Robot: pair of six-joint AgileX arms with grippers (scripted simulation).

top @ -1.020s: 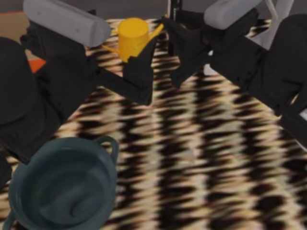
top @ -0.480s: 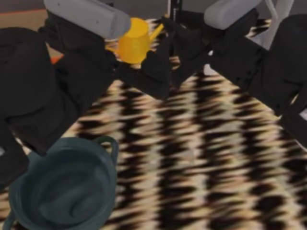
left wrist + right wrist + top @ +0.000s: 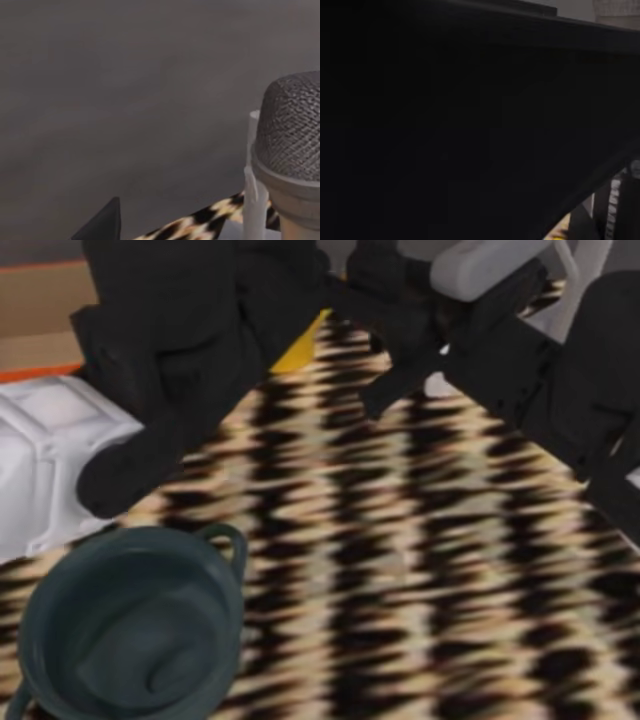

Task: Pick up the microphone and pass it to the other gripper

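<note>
One microphone (image 3: 292, 130), one green basin (image 3: 130, 635), two arms; tool states impossible to tell.

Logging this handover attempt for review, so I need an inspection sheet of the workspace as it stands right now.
Surface: table with a black-and-cream patterned cover.
Job's things: microphone, grey mesh head near the left wrist camera; hidden from above.
Clutter: dark green basin at the near left; yellow object mostly hidden under the left arm.
Grippers: left gripper hidden in the top view; right gripper at the far centre, fingers unclear. Right wrist view is dark.
Cables: nothing seen.
Surroundings: white part of the left arm at the left edge.
</note>
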